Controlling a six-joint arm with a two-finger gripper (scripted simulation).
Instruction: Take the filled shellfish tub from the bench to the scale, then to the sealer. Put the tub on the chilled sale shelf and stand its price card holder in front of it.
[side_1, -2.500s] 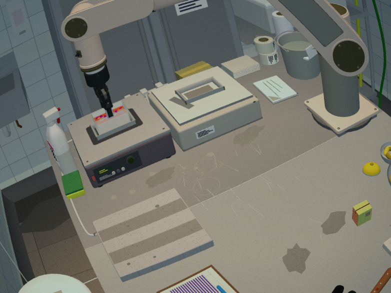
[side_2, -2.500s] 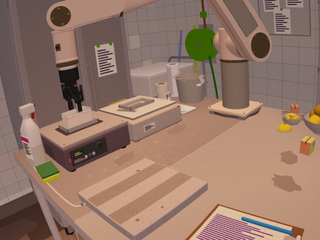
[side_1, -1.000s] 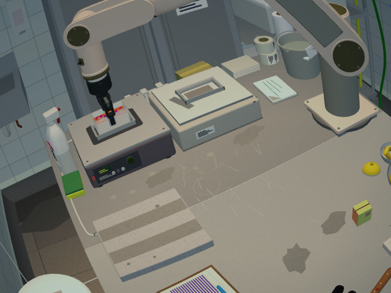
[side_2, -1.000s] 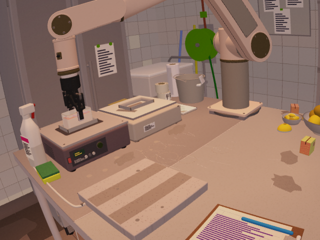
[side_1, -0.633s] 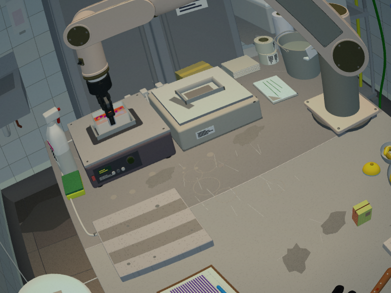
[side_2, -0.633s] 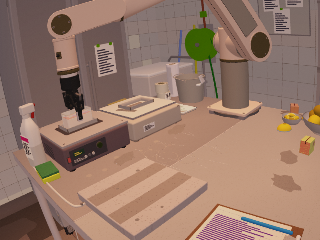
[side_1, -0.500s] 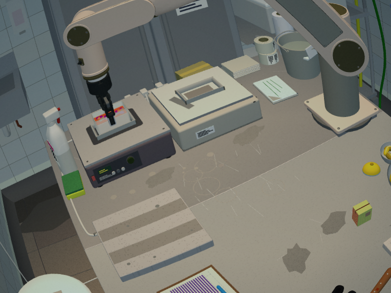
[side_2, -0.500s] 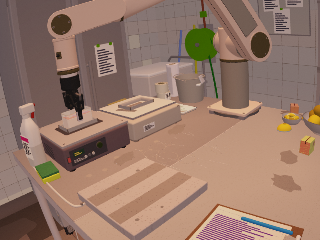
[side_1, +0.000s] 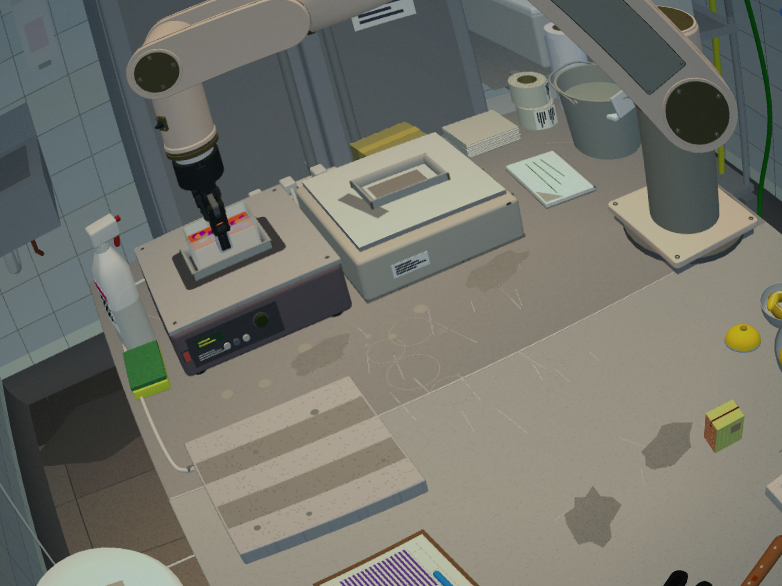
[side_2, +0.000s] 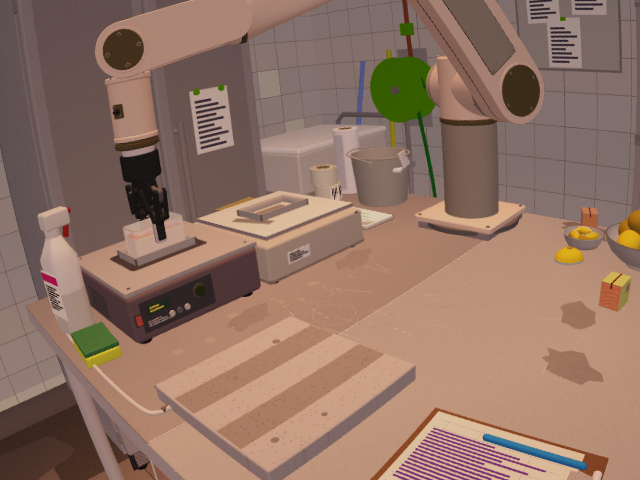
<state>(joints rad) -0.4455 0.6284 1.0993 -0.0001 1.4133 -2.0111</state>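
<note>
The shellfish tub (side_1: 222,239) (side_2: 153,236) is a clear box with pink and orange filling. It sits in the tray on top of the dark machine with dials (side_1: 243,285) (side_2: 170,279) at the bench's left end. The pale flat machine with a raised frame (side_1: 410,211) (side_2: 283,227) stands just to its right. The striped slab (side_1: 304,464) (side_2: 287,387) lies near the front edge. The price card holder (side_1: 724,425) (side_2: 614,291), a small green and orange block, stands far right. My gripper (side_1: 219,232) (side_2: 155,222) reaches straight down into the tub and grips it.
Behind the machines are a yellow box, stacked sheets (side_1: 481,132), tape rolls (side_1: 531,98) and a bucket (side_1: 596,113) (side_2: 380,175). A spray bottle (side_1: 117,284) (side_2: 62,274) and sponge (side_1: 146,369) (side_2: 96,342) stand left of the dark machine. A clipboard (side_2: 491,449) lies in front. Fruit bowls sit far right.
</note>
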